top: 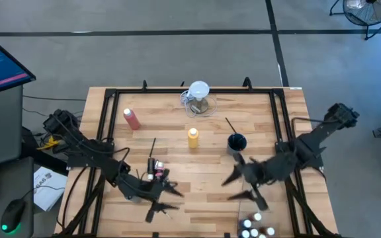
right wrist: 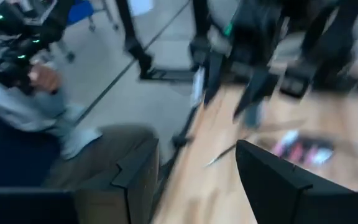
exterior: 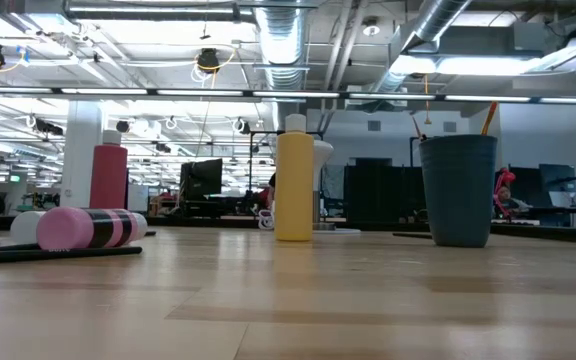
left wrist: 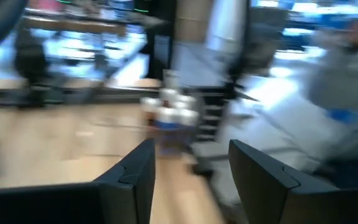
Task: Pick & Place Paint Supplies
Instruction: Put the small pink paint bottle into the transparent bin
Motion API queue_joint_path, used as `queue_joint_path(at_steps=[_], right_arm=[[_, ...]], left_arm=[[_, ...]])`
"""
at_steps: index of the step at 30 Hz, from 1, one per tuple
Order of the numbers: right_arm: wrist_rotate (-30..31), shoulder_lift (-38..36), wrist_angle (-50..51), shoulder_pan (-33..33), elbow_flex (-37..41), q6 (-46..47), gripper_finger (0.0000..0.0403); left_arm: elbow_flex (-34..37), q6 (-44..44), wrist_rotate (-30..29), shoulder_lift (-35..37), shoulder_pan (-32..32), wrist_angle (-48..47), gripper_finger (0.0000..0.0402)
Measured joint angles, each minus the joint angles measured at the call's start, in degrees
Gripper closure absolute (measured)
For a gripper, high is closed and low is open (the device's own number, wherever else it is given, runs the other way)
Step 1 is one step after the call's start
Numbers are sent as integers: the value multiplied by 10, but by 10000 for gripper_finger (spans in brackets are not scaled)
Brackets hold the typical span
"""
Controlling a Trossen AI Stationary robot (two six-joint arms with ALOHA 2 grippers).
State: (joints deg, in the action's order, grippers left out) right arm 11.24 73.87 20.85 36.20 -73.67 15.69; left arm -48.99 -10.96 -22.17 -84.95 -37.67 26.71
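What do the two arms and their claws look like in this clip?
Both arms are dark, nearly black, built of jointed segments with cables trailing near their bases. The left claw and right claw each end in two flat, angular dark fingers, as the wrist views show. No markings or coloured parts are visible.

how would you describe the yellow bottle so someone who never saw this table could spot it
Start at the wooden table with its black frame and find the lamp with a white round top at the far edge. Just in front of the lamp, near the table's middle, stands the yellow squeeze bottle. It is upright, unlike the pink bottle lying down, and yellow, unlike the dark blue cup beside it.
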Motion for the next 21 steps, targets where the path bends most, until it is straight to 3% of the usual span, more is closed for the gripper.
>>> queue_joint_path(at_steps=[4, 8, 10, 14, 16, 18, 21], right_arm=[[19, 6, -19, -40, 2, -104, 198], [8, 59, -46, -63, 3, -184, 198], [-56, 93, -111, -84, 5, -208, 198], [-320, 130, -266, -160, 51, -199, 198], [-419, 138, -350, -203, 86, -149, 198], [-452, 126, -377, -235, 119, -123, 198], [-437, 90, -377, -248, 156, -103, 198]], left_arm=[[0, -67, -142, 31, -4, -113, 238], [0, -180, -180, 69, 6, -282, 238], [0, -253, -170, 92, 24, -355, 238], [0, -362, -101, 125, 69, -453, 238], [0, -392, -57, 131, 87, -484, 238], [0, -408, -21, 128, 99, -515, 238], [0, -443, 26, 113, 115, -550, 238]])
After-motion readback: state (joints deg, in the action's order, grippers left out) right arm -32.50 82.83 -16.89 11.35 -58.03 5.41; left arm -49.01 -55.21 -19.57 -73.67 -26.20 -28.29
